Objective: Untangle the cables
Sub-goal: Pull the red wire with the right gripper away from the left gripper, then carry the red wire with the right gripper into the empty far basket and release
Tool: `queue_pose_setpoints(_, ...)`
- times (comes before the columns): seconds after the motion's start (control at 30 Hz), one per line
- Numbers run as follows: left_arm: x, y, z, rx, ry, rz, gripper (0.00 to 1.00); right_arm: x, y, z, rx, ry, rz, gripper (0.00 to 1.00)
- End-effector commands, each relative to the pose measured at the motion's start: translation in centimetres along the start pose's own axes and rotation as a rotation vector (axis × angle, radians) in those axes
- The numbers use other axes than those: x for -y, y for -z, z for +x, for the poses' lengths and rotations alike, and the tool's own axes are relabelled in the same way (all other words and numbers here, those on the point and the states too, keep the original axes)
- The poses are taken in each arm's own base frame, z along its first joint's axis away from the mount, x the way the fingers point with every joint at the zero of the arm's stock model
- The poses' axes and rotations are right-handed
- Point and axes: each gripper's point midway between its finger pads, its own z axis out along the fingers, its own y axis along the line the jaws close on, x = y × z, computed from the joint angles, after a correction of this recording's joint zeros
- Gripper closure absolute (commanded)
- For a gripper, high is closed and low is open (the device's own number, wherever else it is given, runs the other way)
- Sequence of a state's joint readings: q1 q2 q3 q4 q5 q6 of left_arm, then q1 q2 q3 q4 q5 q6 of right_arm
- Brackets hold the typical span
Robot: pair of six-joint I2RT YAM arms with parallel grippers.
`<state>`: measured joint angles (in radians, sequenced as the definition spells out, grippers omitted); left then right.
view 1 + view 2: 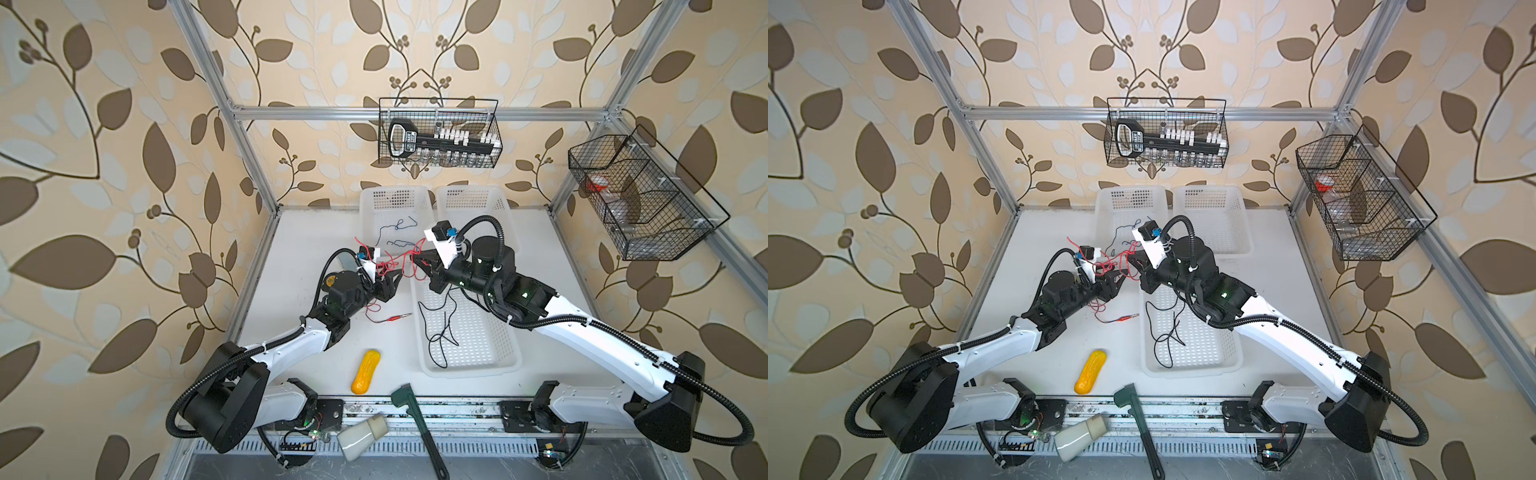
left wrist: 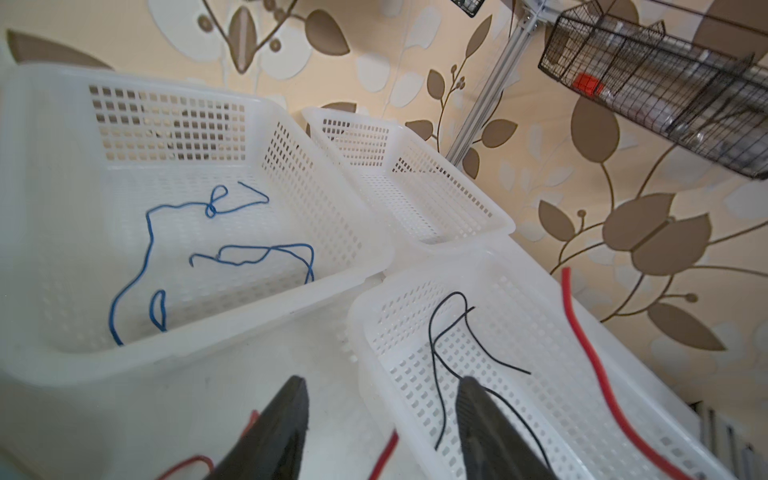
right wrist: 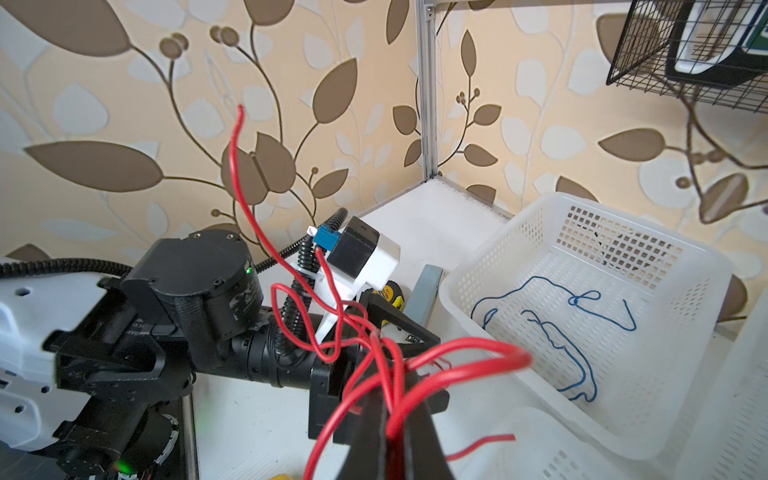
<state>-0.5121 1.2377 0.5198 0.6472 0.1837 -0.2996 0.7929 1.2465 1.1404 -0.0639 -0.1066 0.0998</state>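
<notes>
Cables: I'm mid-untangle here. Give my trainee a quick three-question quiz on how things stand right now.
1. Fill in: on the left claw, the jaws stand ____ (open or shut).
2. Which claw grips the red cable? A) left claw B) right claw C) neither
3. True or false: the blue cable and the black cable are tangled together.

Key: 1 open; 2 B; 3 false.
</notes>
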Motion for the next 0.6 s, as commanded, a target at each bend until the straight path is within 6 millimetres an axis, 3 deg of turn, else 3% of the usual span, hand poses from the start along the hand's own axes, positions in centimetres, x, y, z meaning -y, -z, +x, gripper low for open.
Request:
queue_pose_setpoints(0.0,1.8,0.2,-2.3,0.044,-0.031,0.048,0.66,0.6,0.1,-1.5,0.042,0.015,0.049,1.0)
queue_pose_setpoints(0.1,1.2,0.9,-2.2,0.037,-0.039,0.008,0.91,2.0,-0.1,-0.8,0.026,0.019,0.124,1.0)
queue_pose_setpoints(0.17,0.8,1.5,-2.3,0.04,-0.046,-0.021,1.0,2.9,-0.2,-0.3,0.013,0.023,0.174,1.0)
queue_pose_setpoints(0.33,-0.5,3.3,-2.3,0.043,-0.06,-0.117,1.0,5.8,-0.1,1.0,-0.015,-0.012,0.272,1.0)
queue_pose_setpoints(0.57,-2.3,6.4,-2.7,0.077,-0.066,-0.246,1.0,12.3,2.0,2.9,-0.02,-0.136,0.433,1.0)
